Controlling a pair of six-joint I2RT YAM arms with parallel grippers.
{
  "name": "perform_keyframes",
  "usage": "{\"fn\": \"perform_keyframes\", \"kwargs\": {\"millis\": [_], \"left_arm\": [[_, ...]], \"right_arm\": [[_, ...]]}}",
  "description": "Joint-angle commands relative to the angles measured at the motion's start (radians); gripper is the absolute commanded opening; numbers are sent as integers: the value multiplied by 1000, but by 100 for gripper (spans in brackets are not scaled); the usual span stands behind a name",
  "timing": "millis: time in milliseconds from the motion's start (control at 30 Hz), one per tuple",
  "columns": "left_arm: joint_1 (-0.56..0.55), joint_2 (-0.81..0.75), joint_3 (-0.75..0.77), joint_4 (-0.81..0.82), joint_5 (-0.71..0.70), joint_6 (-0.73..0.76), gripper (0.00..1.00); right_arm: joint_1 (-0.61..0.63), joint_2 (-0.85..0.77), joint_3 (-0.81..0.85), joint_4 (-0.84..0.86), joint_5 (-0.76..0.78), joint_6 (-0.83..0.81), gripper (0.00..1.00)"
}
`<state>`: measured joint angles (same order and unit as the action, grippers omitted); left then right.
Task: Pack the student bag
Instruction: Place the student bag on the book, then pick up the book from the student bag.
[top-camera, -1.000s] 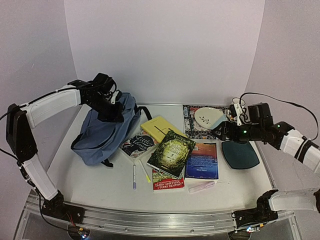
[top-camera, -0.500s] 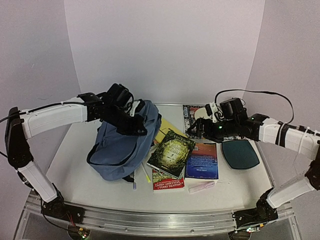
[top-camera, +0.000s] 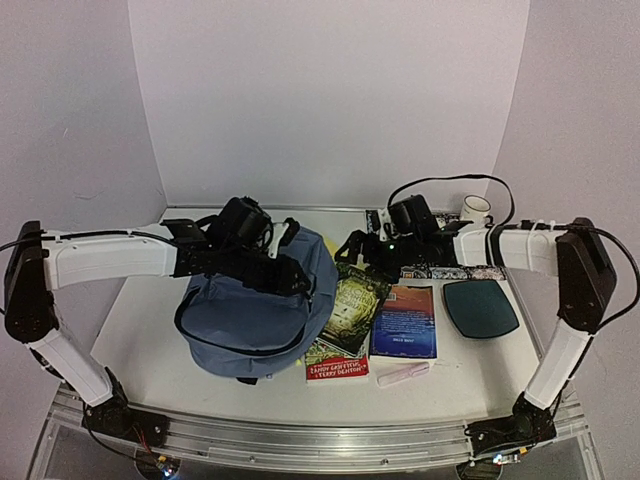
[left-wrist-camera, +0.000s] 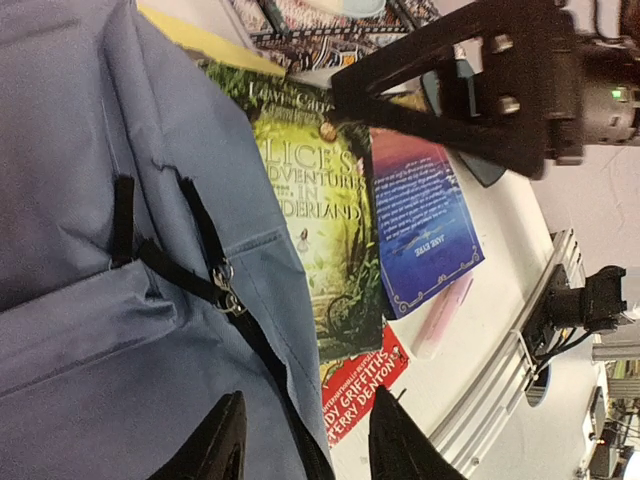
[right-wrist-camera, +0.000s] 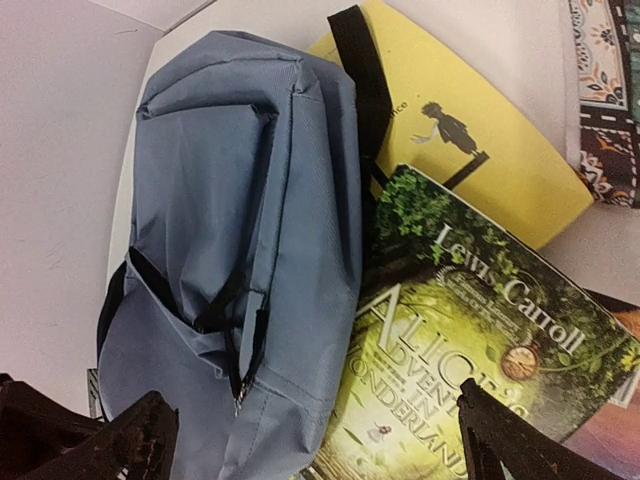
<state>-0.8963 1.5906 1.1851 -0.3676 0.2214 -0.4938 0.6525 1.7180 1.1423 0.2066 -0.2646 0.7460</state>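
one student bag (left-wrist-camera: 80, 150) buckle (left-wrist-camera: 226, 288), left-wrist only

The student bag (top-camera: 250, 325) is slate blue with black straps. There is a green-and-gold book (top-camera: 357, 303), a yellow book (right-wrist-camera: 500, 170), a blue book (top-camera: 405, 320) fading to orange-red and a red book (top-camera: 338, 368) with white lettering. The square pad (top-camera: 480, 307) is dark teal, the table (top-camera: 150, 320) white.

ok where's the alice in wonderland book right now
In the top view the Alice book lies mid-table, its left edge tucked under the student bag, with the dark blue book on its right.
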Motion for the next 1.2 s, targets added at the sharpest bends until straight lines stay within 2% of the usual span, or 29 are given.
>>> {"fn": "perform_keyframes", "kwargs": {"millis": [0,133,300,500,633,767,800,833,900,1000,1067,1167], "left_arm": [[28,-95,3,88,-94,-8,47],[115,-60,3,87,-49,-18,53],[176,1,11,87,-28,-19,53],[178,70,10,91,-5,-14,53],[178,99,22,92,-7,-3,54],[179,133,52,92,10,8,55],[178,143,67,92,11,16,56],[178,145,72,88,11,22,56],[178,147,87,82,8,36,58],[178,160,124,47,-7,73,59],[178,172,150,15,-19,100,59],[172,183,189,-40,-48,147,59]], "right_arm": [[3,78,81,63,-47,40,98],[4,151,113,96,-46,56,98],[4,261,167,126,-88,75,98],[11,353,210,174,-153,102,93],[17,405,235,186,-189,112,85],[24,435,245,199,-220,118,70],[24,430,242,209,-231,122,55],[24,422,242,216,-233,123,45],[24,405,242,224,-240,123,33],[25,358,245,232,-252,121,5],[28,329,244,232,-254,116,0],[35,298,244,232,-252,110,0]]}}
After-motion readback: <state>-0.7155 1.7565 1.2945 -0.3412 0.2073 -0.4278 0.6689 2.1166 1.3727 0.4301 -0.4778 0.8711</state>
